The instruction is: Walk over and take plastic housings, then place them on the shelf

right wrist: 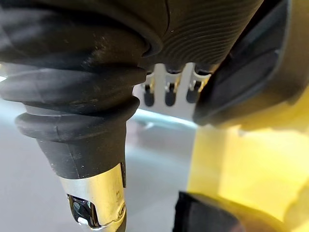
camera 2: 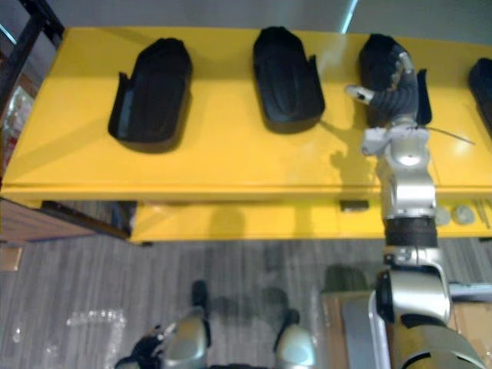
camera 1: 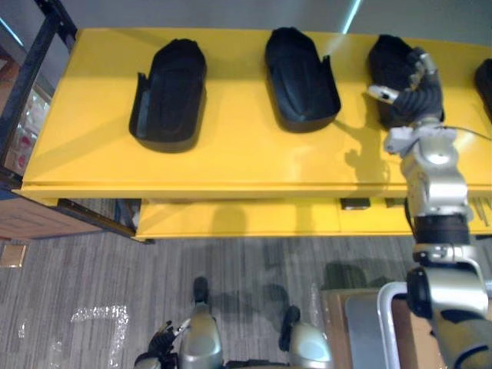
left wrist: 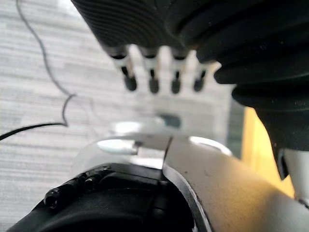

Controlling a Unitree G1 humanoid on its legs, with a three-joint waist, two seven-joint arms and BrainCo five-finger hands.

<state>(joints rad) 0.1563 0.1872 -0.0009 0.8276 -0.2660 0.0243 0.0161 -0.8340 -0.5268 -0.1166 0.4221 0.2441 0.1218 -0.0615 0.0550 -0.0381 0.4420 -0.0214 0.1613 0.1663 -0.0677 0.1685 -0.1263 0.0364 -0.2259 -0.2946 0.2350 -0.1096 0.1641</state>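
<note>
Housing [camera 2: 371, 61], 3rd along the shelf's [camera 2: 231, 169] far edge, lies under my right hand [camera 2: 398, 92]: fingers straight, thumb splayed. Recommended: lift off vertically without dragging it. Left hand [camera 1: 160, 344] hangs relaxed.

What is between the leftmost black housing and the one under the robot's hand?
Another black plastic housing lies there on the yellow shelf, shown in both eye views.

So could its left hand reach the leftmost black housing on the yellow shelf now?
Probably not as it stands: the left hand hangs low by the floor, well below the leftmost housing on the yellow shelf. Nothing blocks the way; raising the arm might do.
</note>
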